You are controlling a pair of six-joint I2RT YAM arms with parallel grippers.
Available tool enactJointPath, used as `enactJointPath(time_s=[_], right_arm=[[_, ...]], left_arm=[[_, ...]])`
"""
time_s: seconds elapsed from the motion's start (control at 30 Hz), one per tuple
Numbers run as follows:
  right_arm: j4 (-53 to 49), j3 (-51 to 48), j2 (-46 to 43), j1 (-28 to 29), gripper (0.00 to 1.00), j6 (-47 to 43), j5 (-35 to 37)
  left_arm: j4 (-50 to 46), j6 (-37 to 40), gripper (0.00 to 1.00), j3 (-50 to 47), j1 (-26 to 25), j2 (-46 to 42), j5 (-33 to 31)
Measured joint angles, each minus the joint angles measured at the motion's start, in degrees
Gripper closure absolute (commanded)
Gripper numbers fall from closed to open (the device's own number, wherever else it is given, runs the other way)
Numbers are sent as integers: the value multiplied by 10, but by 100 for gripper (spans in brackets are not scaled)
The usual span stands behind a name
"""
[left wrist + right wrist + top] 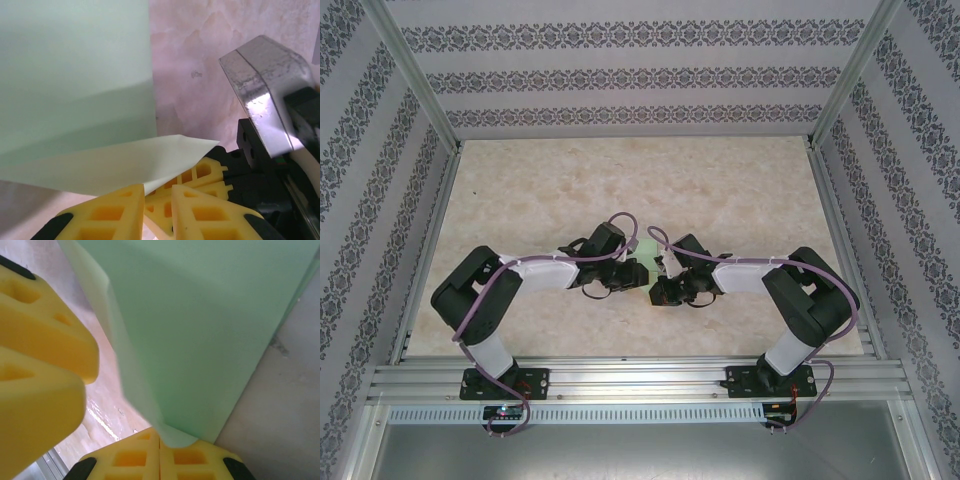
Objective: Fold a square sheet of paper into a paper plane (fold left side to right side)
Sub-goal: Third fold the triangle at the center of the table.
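Observation:
The square sheet of paper (645, 266), pale mint green, lies on the table between the two wrists. In the left wrist view the sheet (75, 75) spreads across the upper left, and one corner flap is lifted and points right. My right gripper (160, 434) is shut, its yellow pads pinching the rounded tip of the sheet (200, 330). My left gripper (158, 190) stands open, a gap between its pads, and the flap's edge touches its left pad. Through that gap I see the right gripper's fingers (205, 172). From above, the left gripper (634, 276) and right gripper (661, 286) nearly touch.
The marbled beige table (640, 190) stretches away behind the arms, walled by patterned panels and aluminium frame posts (415, 75). A silver metal block (260, 90) on the right arm's wrist hangs close at the right of the left wrist view. The left gripper's fingers (45, 335) crowd the right wrist view's left side.

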Motion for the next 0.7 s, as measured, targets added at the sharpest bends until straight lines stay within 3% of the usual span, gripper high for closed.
enactJointPath(time_s=[0.7], right_arm=[[-3,1,1,0,93,2,0]], left_arm=[[25,-5,79,6,5,58,-4]])
